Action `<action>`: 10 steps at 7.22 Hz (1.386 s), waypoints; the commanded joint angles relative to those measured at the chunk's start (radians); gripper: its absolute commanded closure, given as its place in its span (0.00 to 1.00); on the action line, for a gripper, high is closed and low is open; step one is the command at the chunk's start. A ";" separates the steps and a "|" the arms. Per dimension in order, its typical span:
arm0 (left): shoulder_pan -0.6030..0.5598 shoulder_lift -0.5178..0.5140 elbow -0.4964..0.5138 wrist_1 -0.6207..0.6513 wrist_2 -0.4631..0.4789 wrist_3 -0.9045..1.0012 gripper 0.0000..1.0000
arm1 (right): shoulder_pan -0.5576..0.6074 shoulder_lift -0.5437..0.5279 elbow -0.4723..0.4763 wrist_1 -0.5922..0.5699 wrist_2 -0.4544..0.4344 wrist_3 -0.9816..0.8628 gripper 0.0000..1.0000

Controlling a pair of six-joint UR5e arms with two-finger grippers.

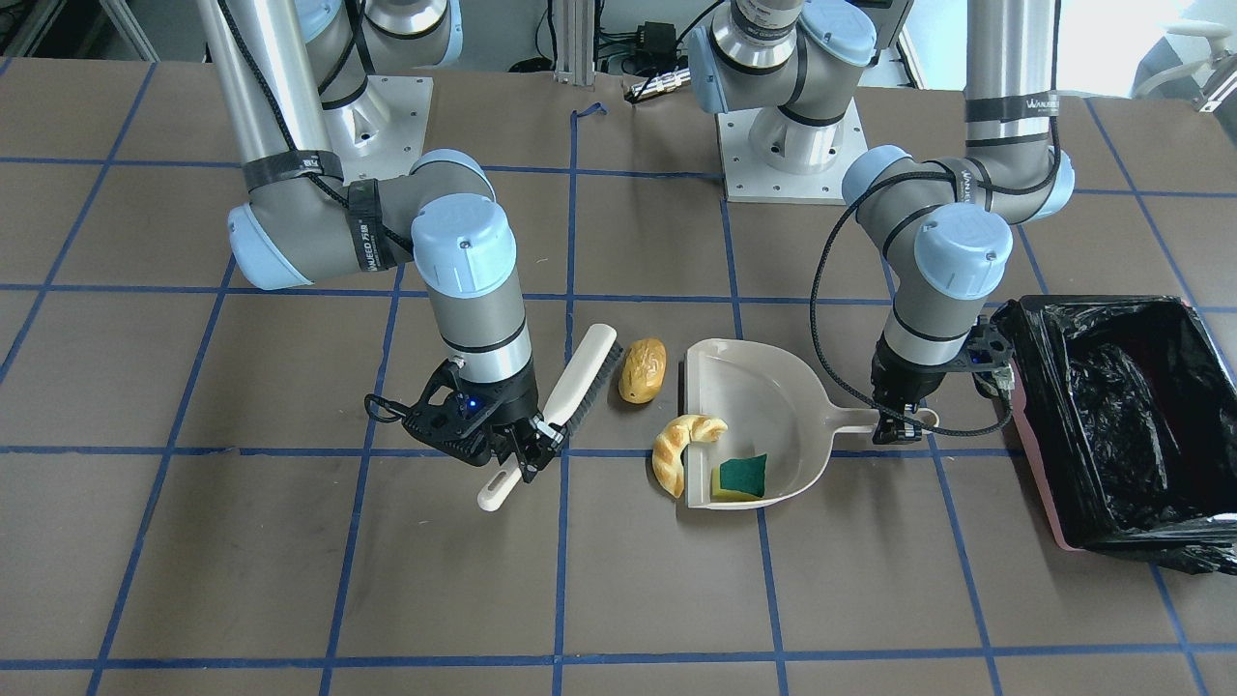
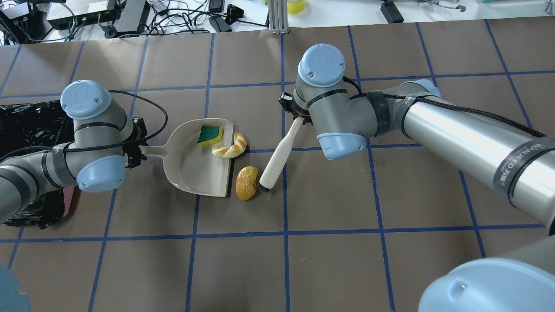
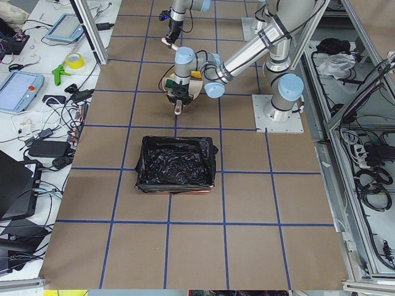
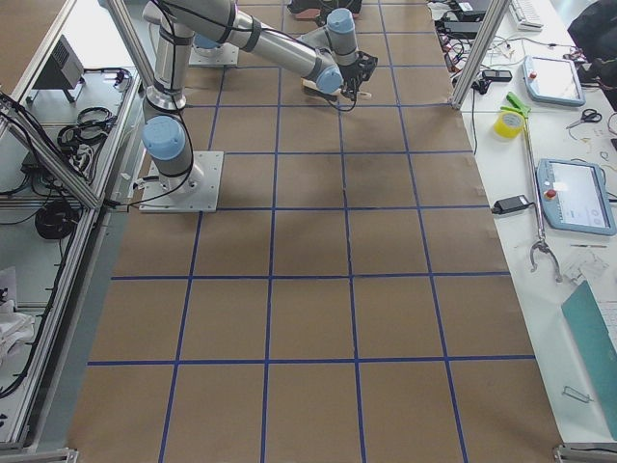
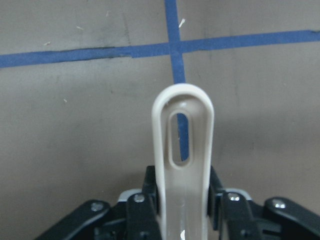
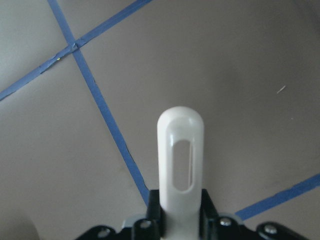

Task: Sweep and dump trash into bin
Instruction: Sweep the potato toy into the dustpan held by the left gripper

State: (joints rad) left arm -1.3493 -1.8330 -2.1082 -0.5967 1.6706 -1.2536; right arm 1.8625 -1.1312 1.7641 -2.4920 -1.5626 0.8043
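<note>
The beige dustpan (image 1: 773, 387) lies on the table with its mouth toward the brush. The green-and-yellow sponge (image 1: 740, 477) lies inside it. The tan croissant (image 1: 681, 447) lies across the pan's front lip. The golden-brown bread roll (image 1: 643, 370) lies on the table between the pan's mouth and the white brush (image 1: 580, 377), whose black bristles are right beside the roll. My right gripper (image 1: 532, 445) is shut on the brush handle (image 6: 180, 150). My left gripper (image 1: 899, 425) is shut on the dustpan handle (image 5: 182, 140). The pink bin (image 1: 1049, 503) with its black bag stands beyond the left arm.
The bin also shows in the overhead view (image 2: 30, 125) at the table's left edge, partly hidden by my left arm. Two arm base plates (image 1: 792, 145) sit at the robot's side of the table. Blue tape lines grid the brown table. Cables lie past the table's far edge (image 2: 173, 17).
</note>
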 commanded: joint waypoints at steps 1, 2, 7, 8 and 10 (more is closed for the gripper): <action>-0.001 -0.006 -0.021 0.055 0.001 -0.004 1.00 | 0.015 -0.002 0.011 0.008 -0.013 0.003 1.00; -0.001 -0.009 -0.027 0.104 0.032 0.008 1.00 | 0.039 -0.002 0.021 0.013 -0.023 0.003 1.00; -0.083 -0.021 0.007 0.107 0.161 -0.033 1.00 | 0.073 0.005 0.020 0.002 -0.031 0.067 1.00; -0.100 -0.025 0.005 0.106 0.208 -0.059 1.00 | 0.075 0.007 0.018 -0.001 -0.025 0.069 1.00; -0.137 -0.025 0.005 0.104 0.269 -0.052 1.00 | 0.078 0.036 -0.004 -0.004 -0.025 0.062 1.00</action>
State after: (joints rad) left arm -1.4663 -1.8550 -2.1029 -0.4917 1.8939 -1.3061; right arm 1.9393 -1.1139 1.7753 -2.4935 -1.5893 0.8699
